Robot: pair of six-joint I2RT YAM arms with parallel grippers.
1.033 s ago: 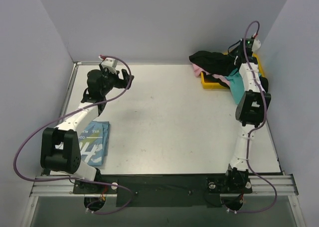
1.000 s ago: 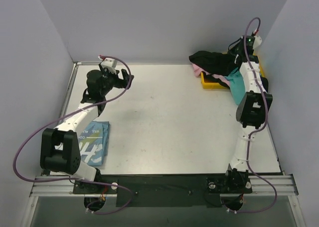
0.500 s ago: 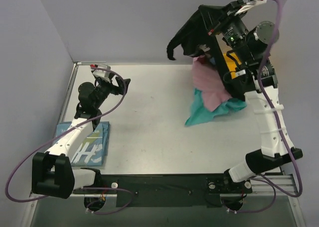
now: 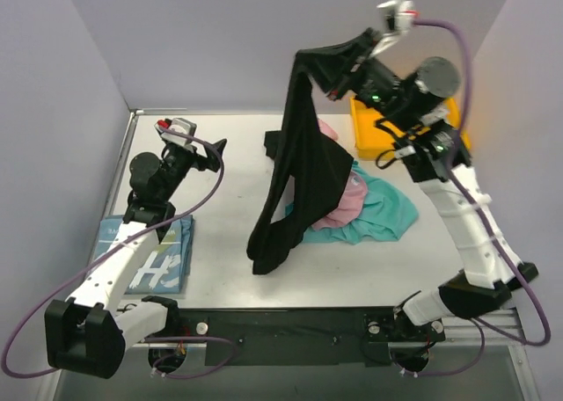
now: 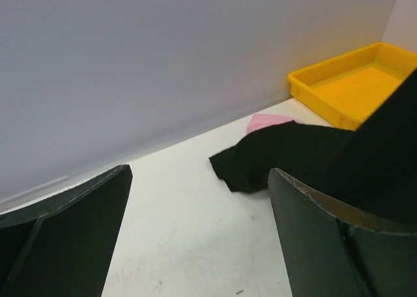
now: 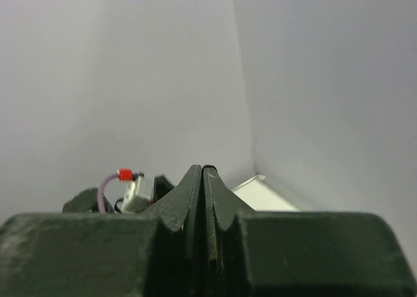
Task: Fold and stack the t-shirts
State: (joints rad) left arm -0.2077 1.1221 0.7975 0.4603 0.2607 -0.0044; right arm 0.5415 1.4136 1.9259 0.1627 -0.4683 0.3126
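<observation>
My right gripper (image 4: 341, 65) is raised high above the table's back right and is shut on the black t-shirt (image 4: 295, 172). The shirt hangs down from it, with its lower end on the table. In the right wrist view the jaws (image 6: 202, 174) are pressed together. The pink t-shirt (image 4: 341, 206) and the teal t-shirt (image 4: 383, 215) lie crumpled on the table under the black one. The light blue t-shirt (image 4: 151, 258) lies folded at the front left. My left gripper (image 4: 209, 151) is open and empty at the back left. Its view shows the black t-shirt (image 5: 293, 160) and the pink one (image 5: 266, 122) ahead.
The yellow tray (image 4: 374, 128) stands at the back right, and it also shows in the left wrist view (image 5: 352, 82). Grey walls close the table on three sides. The black mounting rail (image 4: 281, 331) runs along the near edge.
My right arm lifted the black t-shirt off the tray and swung it up and to the left. The pink and teal t-shirts came out onto the table. My left arm shifted slightly.
</observation>
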